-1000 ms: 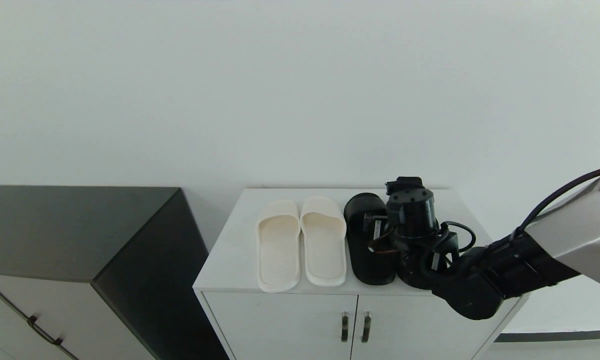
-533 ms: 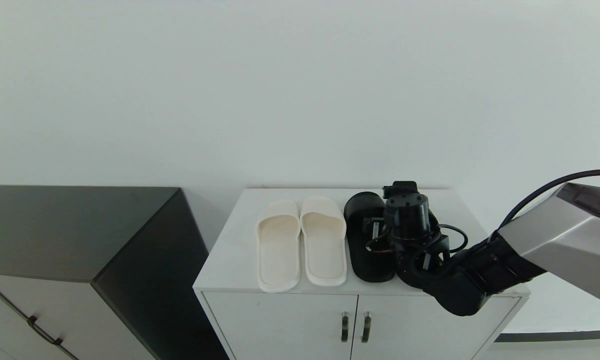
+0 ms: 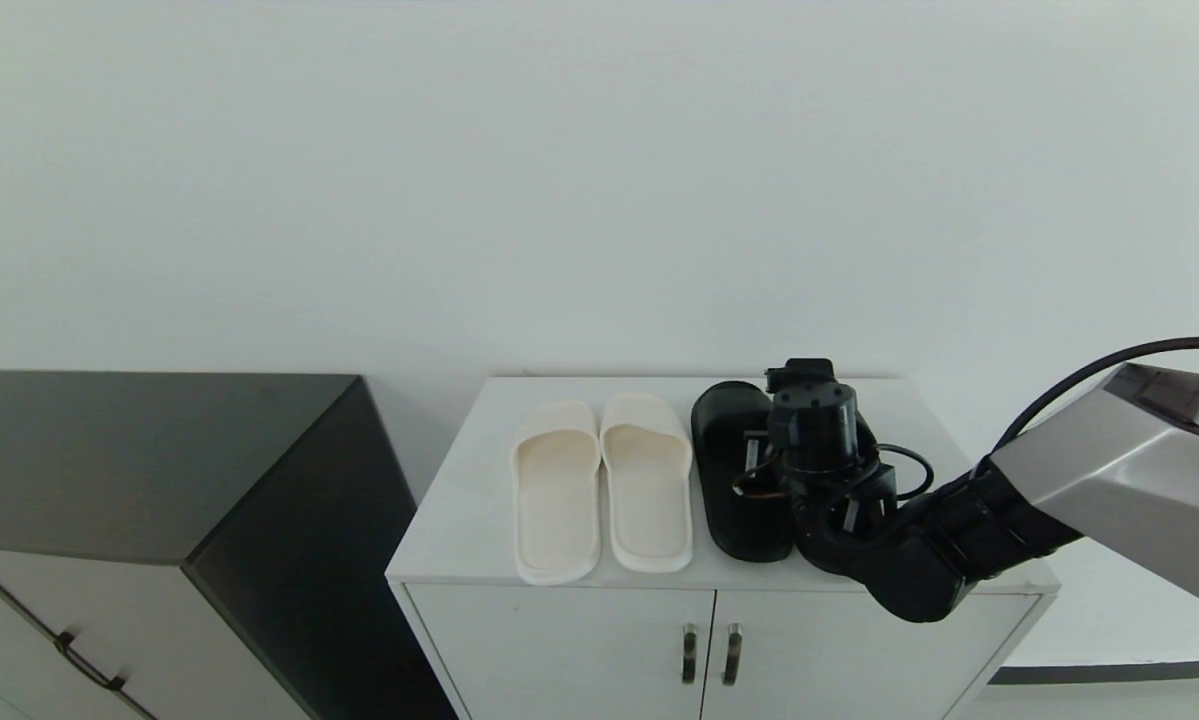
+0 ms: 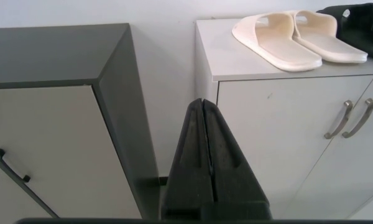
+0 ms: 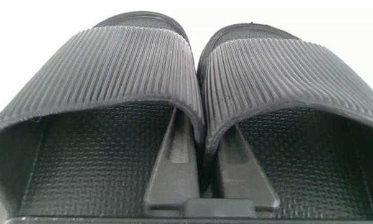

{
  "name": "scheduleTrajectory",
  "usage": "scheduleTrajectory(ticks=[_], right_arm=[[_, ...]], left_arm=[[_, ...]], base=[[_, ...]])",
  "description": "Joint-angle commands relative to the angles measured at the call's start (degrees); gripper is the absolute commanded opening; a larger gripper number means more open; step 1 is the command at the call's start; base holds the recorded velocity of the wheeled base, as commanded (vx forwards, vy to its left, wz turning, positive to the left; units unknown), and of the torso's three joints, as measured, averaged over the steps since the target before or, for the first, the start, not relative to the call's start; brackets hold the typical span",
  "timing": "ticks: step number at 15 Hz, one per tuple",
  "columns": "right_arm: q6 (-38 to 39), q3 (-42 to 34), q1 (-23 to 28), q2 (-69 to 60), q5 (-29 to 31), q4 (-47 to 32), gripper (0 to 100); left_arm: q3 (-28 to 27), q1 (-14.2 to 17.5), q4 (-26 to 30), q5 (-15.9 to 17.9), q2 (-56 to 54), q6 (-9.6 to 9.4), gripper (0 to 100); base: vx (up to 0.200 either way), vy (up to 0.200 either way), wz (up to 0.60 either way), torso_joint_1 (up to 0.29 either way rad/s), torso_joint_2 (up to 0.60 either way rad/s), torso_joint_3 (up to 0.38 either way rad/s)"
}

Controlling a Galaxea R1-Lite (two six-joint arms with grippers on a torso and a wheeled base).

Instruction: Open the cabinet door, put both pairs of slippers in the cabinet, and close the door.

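black slippers [image 3: 741, 500]: lying side by side at the right end of the cabinet [image 3: 459, 500] top.
white slippers [image 3: 649, 480]: lying just left of the black slippers.
right gripper [image 5: 204, 127]: reaching one finger into each of the black slippers, seemingly pinching their adjoining inner walls.
doors [image 3: 559, 650]: sitting closed.
left gripper [image 4: 202, 112]: hanging low, fingers pressed together, holding nothing.

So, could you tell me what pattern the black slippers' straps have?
Fine parallel ribbing on the straps; clearest in the right wrist view.
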State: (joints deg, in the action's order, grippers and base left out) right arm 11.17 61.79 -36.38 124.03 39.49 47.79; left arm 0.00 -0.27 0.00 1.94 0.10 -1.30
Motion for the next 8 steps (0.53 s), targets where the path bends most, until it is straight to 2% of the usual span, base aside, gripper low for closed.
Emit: scheduleTrajectory(ticks=[1, 5, 8], right_arm=[[0.0, -0.4, 0.1, -1.0, 0.2, 0.0, 0], [-1.6, -8.1, -1.1, -8.6, -1.0, 0.0, 0], [-2.6, -16.9, -3.2, -19.3, -9.7, -0.3, 0]], left_arm=[[0.0, 0.0, 0.0, 0.0, 0.0, 0.07, 0], [0.0, 0.0, 0.0, 0.0, 0.0, -0.1, 0], [0.0, 0.0, 0.0, 0.0, 0.0, -0.1, 0]], base=[[0.0, 0.0, 0.0, 0.0, 0.0, 0.0], [0.0, 0.0, 0.0, 0.0, 0.0, 0.0], [0.0, 0.0, 0.0, 0.0, 0.0, 0.0]])
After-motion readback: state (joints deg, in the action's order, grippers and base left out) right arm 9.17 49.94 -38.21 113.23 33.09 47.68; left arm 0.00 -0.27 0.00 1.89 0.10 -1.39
